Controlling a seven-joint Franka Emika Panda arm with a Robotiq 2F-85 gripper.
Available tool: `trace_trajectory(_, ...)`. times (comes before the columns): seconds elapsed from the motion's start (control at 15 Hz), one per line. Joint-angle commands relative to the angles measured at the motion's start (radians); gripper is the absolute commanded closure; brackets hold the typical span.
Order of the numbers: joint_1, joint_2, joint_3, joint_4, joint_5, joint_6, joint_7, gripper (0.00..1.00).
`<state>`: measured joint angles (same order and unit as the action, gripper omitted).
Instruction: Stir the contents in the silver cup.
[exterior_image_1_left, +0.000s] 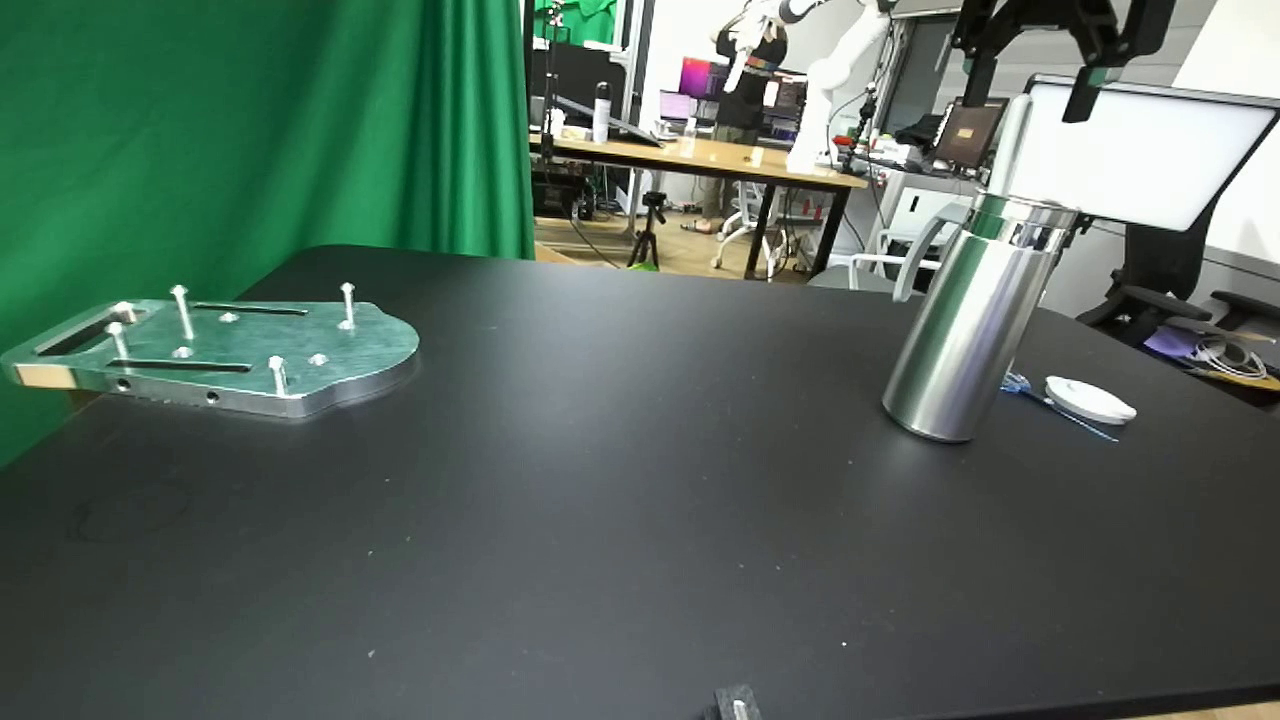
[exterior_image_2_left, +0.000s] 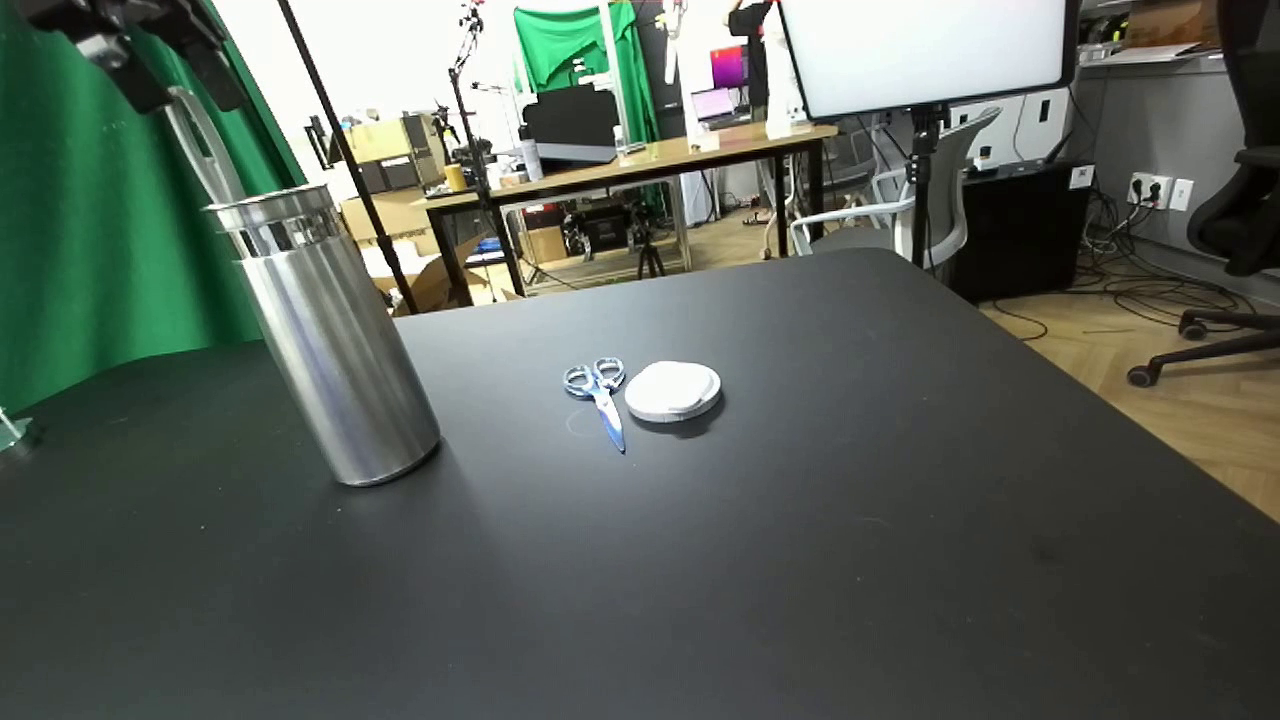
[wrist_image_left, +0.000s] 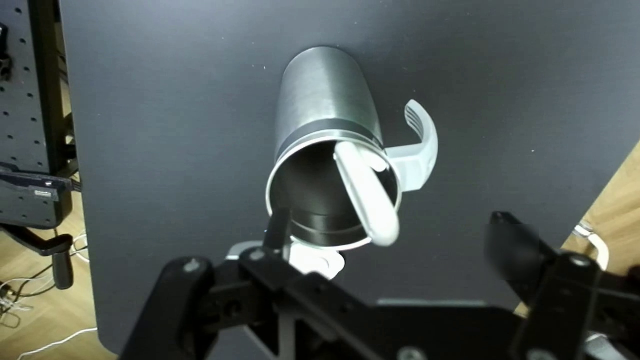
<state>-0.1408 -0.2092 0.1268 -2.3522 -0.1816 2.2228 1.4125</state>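
While the gripper (exterior_image_1_left: 1030, 100) hangs above the silver cup (exterior_image_1_left: 977, 318) in an exterior view, its jaws spread apart, a white stick (exterior_image_1_left: 1009, 145) pokes up out of the cup toward it; a white disc (exterior_image_1_left: 1090, 400) lies near the cup, a pegged metal plate (exterior_image_1_left: 255, 338) well apart; the cup stands upright on the black table (exterior_image_1_left: 600, 480), long axis up and down, its handle (exterior_image_1_left: 925, 250) jutting toward the plate's side; behind are a green curtain (exterior_image_1_left: 400, 130), a desk (exterior_image_1_left: 720, 160) and a bright screen (exterior_image_1_left: 1150, 150).

In an exterior view scissors (exterior_image_2_left: 601, 395) lie just beside the disc; the stick slants from the cup's mouth up to the fingertips, and whether it touches them I cannot tell; past the table are a pale chair (exterior_image_2_left: 952, 205) and wooden floor (exterior_image_2_left: 1100, 370).

In the wrist view the fingers stand wide apart, and the gripper hides part of the disc; the cup's mouth faces the camera, its handle out to the picture's right, the stick on that side; the inside is too dark to read; black table spreads around it.
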Motion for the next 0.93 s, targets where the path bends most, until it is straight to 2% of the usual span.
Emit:
trace_trajectory(0.0,0.032,0.031,-0.038,0.020,0.025,-0.032,-0.017,0.00)
trace_trajectory(0.4,0.048,0.073,-0.063,0.049,0.036,-0.091,-0.028,0.00)
trace_trajectory(0.47,0.051,0.077,-0.067,0.052,0.046,-0.100,-0.034,0.25)
trace_trajectory(0.6,0.053,0.082,-0.071,0.056,0.049,-0.113,-0.036,0.33)
trace_trajectory(0.87,0.051,0.079,-0.086,0.056,0.057,-0.105,-0.041,0.63)
